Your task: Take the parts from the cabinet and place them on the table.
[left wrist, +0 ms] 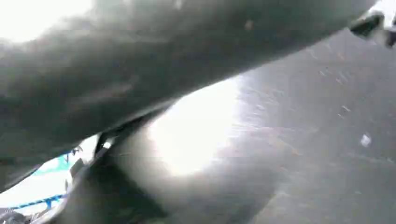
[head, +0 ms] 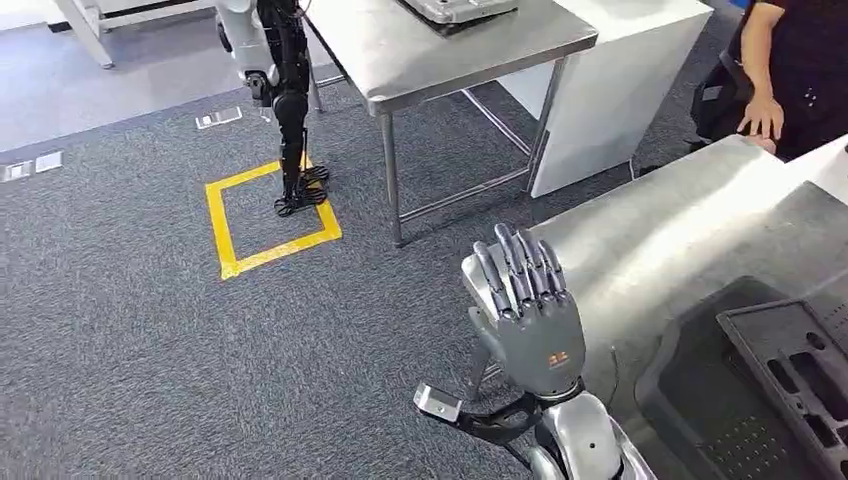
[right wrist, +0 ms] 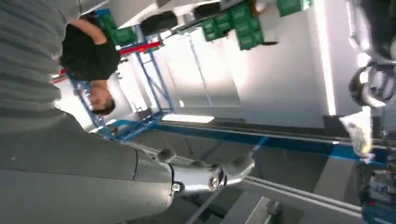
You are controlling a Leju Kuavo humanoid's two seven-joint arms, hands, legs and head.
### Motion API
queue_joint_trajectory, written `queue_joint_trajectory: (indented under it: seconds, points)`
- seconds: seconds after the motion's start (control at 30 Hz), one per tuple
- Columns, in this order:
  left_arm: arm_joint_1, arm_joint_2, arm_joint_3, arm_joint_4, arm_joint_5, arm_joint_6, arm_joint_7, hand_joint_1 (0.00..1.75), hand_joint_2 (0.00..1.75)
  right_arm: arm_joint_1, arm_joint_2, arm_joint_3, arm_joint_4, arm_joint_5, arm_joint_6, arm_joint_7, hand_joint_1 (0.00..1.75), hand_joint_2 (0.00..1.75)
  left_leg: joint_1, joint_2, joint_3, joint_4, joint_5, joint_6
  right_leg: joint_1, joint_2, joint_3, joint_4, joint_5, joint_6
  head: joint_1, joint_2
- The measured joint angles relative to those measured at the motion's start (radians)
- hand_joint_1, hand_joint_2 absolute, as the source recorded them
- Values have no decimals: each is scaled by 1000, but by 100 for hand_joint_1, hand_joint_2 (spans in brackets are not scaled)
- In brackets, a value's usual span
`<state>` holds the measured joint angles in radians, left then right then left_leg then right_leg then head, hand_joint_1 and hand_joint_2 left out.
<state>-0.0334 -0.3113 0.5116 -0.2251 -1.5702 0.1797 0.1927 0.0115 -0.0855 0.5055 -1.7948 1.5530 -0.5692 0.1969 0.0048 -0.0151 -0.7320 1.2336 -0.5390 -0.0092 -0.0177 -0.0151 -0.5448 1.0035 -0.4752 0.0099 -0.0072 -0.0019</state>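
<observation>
Steel table (head: 690, 200) over grey carpet (head: 120, 330); right hand (head: 528, 320) empty, fingers (head: 515, 262) straight, slightly apart.

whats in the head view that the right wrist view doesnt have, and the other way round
Head view only: the right hand raised with fingers apart at the edge of the steel table, a dark tray on that table, and a yellow tape square on the carpet. Right wrist view only: green bins and a blue rack. Both: a person in a black top.
</observation>
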Motion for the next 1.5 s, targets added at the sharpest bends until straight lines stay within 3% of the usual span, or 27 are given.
queue_joint_trajectory:
  seconds: [0.03, 0.1, 0.17, 0.2, 0.23, 0.27, 0.37, 0.4, 0.43, 0.47, 0.57, 0.6, 0.67, 0.7, 0.73, 0.87, 0.9, 0.97, 1.03, 1.1, 1.13, 1.2, 1.23, 1.27, 1.4, 1.43, 1.5]
  points:
    - [-5, 1, 0, 0, 0, -2, 0, 0, 0, -1, -6, 5, 3, 0, 1, 10, 0, 175, 0, 3, -34, 71, -29, -4, 1, -19, 0, 0, -1, -2, 0, 0]
    - [-7, 2, 0, 0, 0, -8, 3, 0, 0, -10, -13, 20, 9, 0, 13, 30, 0, 175, 1, 8, -40, 97, -21, -8, 1, -48, 2, 0, -2, -2, 0, 0]
    - [-7, 2, 0, 0, 0, -21, 9, 0, 0, -30, -23, 47, 15, 0, 24, 61, 0, 175, 7, 28, 40, -41, 52, -9, 1, -74, 6, 1, -7, 2, -1, 0]
    - [-8, 2, 0, 0, 0, -31, 12, 0, 0, -43, -26, 60, 19, 0, 30, 78, 0, 175, 8, 63, 94, -131, 87, -10, 1, -83, 11, 4, -11, 8, -1, 0]
    - [-9, 0, 0, 0, 0, -37, 17, 0, 0, -55, -30, 80, 23, 0, 36, 101, 0, 175, 0, 115, 117, -175, 77, -12, 9, -91, 9, 6, -17, 15, -3, 0]
    - [-12, -2, 0, 0, 0, -43, 17, 0, 0, -72, -37, 98, 27, 0, 42, 119, 0, 175, 1, 88, 114, -180, 83, 5, 18, -100, 8, 11, -20, 21, 0, 0]
    - [-14, -5, 0, 0, 0, -55, 22, 0, 0, -85, -39, 144, 42, 0, 44, 130, 0, 175, -7, 50, 104, -183, 86, 23, 17, -137, 17, 4, -22, 31, 0, 0]
    - [-15, -5, 0, 0, 0, -61, 24, 0, 0, -88, -36, 155, 46, 0, 45, 130, 0, 175, 3, 34, 108, -187, 91, 32, 13, -119, 6, 11, -30, 40, 3, 0]
    - [-18, -6, -1, 0, 0, -67, 28, 0, 0, -88, -35, 161, 51, 0, 45, 127, 0, 175, 2, 22, 107, -187, 92, 36, 9, -51, -4, 46, -52, 37, 4, 0]
    - [-21, -6, -1, 0, 0, -72, 31, 0, 0, -88, -31, 169, 55, 0, 45, 122, 0, 175, 3, 10, 106, -187, 94, 43, 8, -17, -35, 114, -83, 29, 5, 0]
    - [-23, -6, -2, 0, 0, -75, 36, 0, 0, -78, -19, 185, 79, 0, 42, 106, 0, 175, 1, -37, 101, -187, 97, 49, 7, 11, -154, 339, -156, 22, 7, 0]
    - [-22, -6, -2, 0, 0, -76, 36, 0, 0, -73, -16, 187, 85, 0, 42, 102, 0, 175, 1, -54, 101, -187, 98, 50, 7, 12, -159, 337, -146, 28, 7, 0]
    - [-22, -6, -3, 0, 0, -79, 38, 0, 0, -72, -5, 189, 94, 0, 42, 97, 0, 175, 1, -84, 102, -186, 99, 48, 4, 19, -105, 205, -81, 47, 8, 0]
    - [-22, -6, -3, 0, 0, -80, 39, 0, 0, -72, 0, 190, 97, 0, 42, 96, 0, 175, 2, -97, 102, -186, 101, 46, 2, 34, -62, 114, -45, 55, 8, 0]
    - [-22, -6, -3, 0, 0, -81, 39, 0, 0, -72, 5, 192, 99, 0, 41, 96, 0, 175, 3, -109, 102, -186, 103, 42, -4, 79, -23, 25, -20, 56, 8, 0]
    - [-21, -5, -3, 1, 0, -81, 44, 0, 0, -69, 25, 195, 113, 0, 40, 68, 0, 175, 1, -136, 95, -198, 114, 16, 12, 56, -17, 22, -8, 25, 8, 0]
    - [-20, -5, -3, 1, 0, -81, 45, 0, 0, -70, 29, 195, 114, 0, 40, 65, 0, 175, 0, -142, 92, -196, 115, 12, 5, 45, -16, 15, -3, 17, 6, 0]
    - [-20, -2, -3, 1, 0, -81, 48, 0, 0, -68, 40, 195, 119, 0, 40, 59, 0, 175, -8, -28, 66, -126, 61, 8, 0, 19, -11, 8, -1, -2, -1, 0]
    - [-25, 2, -3, 1, 0, -81, 48, 0, 0, -63, 40, 195, 125, 0, 40, 58, 0, 175, -6, -2, 2, 16, -12, 2, 5, -11, -9, 9, -3, -4, 0, 0]
    - [-28, 3, -5, 1, 0, -81, 47, 0, 0, -62, 40, 195, 133, 0, 40, 57, 0, 175, -2, 2, -35, 102, -34, -3, 7, -44, -10, 9, -4, -6, -1, 0]
    - [-28, 5, -5, 1, 0, -82, 47, 0, 0, -62, 41, 195, 136, 0, 40, 57, 0, 175, 0, 7, -18, 76, -11, -5, 7, -57, -9, 9, -5, -7, 0, 0]
    - [-27, 5, -6, 1, 0, -84, 47, 0, 0, -62, 43, 195, 140, 0, 41, 57, 0, 175, 3, 38, 71, -81, 66, -7, 6, -80, -3, 11, -9, -4, -1, 0]
    - [-26, 5, -6, 1, 0, -84, 47, 0, 0, -62, 44, 195, 140, 0, 41, 57, 0, 175, 4, 82, 117, -165, 90, -6, 7, -90, 2, 12, -14, 2, -2, 0]
    - [-26, 5, -7, 1, 0, -84, 47, 0, 0, -62, 44, 195, 142, 0, 41, 57, 0, 175, -12, 106, 125, -182, 76, -3, 21, -99, -1, 16, -18, 9, -3, 0]
    - [-25, 5, -11, 1, 0, -84, 46, 0, 0, -64, 50, 198, 143, 0, 42, 57, 0, 175, -11, 46, 114, -189, 84, 27, 21, -144, 8, 12, -23, 22, -3, 0]
    - [-25, 5, -12, 1, 0, -84, 46, 0, 0, -64, 51, 198, 143, 0, 43, 57, 0, 175, -3, 33, 116, -192, 89, 34, 14, -90, -3, 26, -33, 29, -1, 0]
    - [-26, 4, -13, 1, 0, -84, 47, 0, 0, -61, 52, 199, 144, 0, 43, 58, 0, 175, -1, 10, 111, -192, 94, 46, 10, -5, -53, 137, -89, 20, 2, 0]
